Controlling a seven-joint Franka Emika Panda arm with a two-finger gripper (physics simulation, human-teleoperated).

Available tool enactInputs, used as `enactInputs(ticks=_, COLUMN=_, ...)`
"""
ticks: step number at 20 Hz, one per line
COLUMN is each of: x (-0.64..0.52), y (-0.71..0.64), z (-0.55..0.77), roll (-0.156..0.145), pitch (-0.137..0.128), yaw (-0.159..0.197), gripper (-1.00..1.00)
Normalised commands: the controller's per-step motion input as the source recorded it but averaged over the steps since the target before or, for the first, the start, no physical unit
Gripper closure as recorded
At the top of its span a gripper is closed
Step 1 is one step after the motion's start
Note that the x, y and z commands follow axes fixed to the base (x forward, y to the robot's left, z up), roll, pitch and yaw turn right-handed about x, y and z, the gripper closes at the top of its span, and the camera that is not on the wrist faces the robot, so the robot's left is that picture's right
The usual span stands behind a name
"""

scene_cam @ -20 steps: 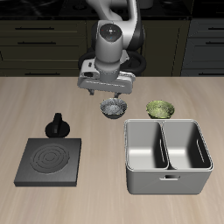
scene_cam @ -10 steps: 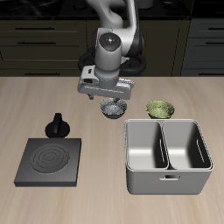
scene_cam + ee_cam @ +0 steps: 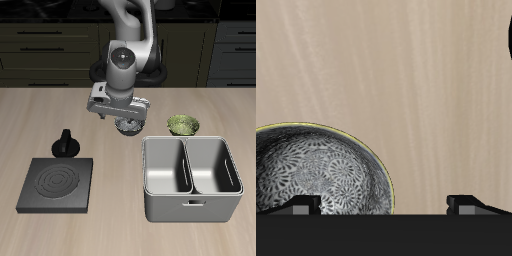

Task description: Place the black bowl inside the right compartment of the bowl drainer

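Pincer [image 3: 124, 121] spread, astride the rim of the black bowl [image 3: 318, 172] directly below. Lower until one finger is inside the rim, then close. Bowl drainer [image 3: 192, 206] lies nearby.

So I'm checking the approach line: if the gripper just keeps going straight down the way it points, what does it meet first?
Most likely the black bowl: the gripper hangs right over it, one finger above its inside. The other finger looks to be over bare table. Depth is unclear.
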Motion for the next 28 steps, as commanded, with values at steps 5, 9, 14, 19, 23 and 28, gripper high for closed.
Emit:
enactInputs(ticks=5, x=-0.05, y=-0.07, z=-0.24, roll=-0.018, pitch=0.044, yaw=-0.007, gripper=-1.0)
enactInputs(ticks=9, x=-0.14, y=0.03, z=-0.24, roll=0.048, pitch=0.034, yaw=-0.021, gripper=-1.0)
enactInputs(ticks=14, x=-0.13, y=-0.01, z=0.02, roll=0.006, pitch=0.004, yaw=-0.045, gripper=1.0)
enactInputs(ticks=19, x=-0.08, y=-0.01, z=0.17, roll=0.018, pitch=-0.037, yaw=-0.005, gripper=1.0)
enactInputs(ticks=23, x=-0.01, y=0.06, z=0.13, roll=0.026, pitch=-0.026, yaw=0.014, gripper=1.0)
enactInputs(ticks=28, x=0.03, y=0.09, z=0.36, roll=0.018, pitch=-0.052, yaw=0.038, gripper=1.0)
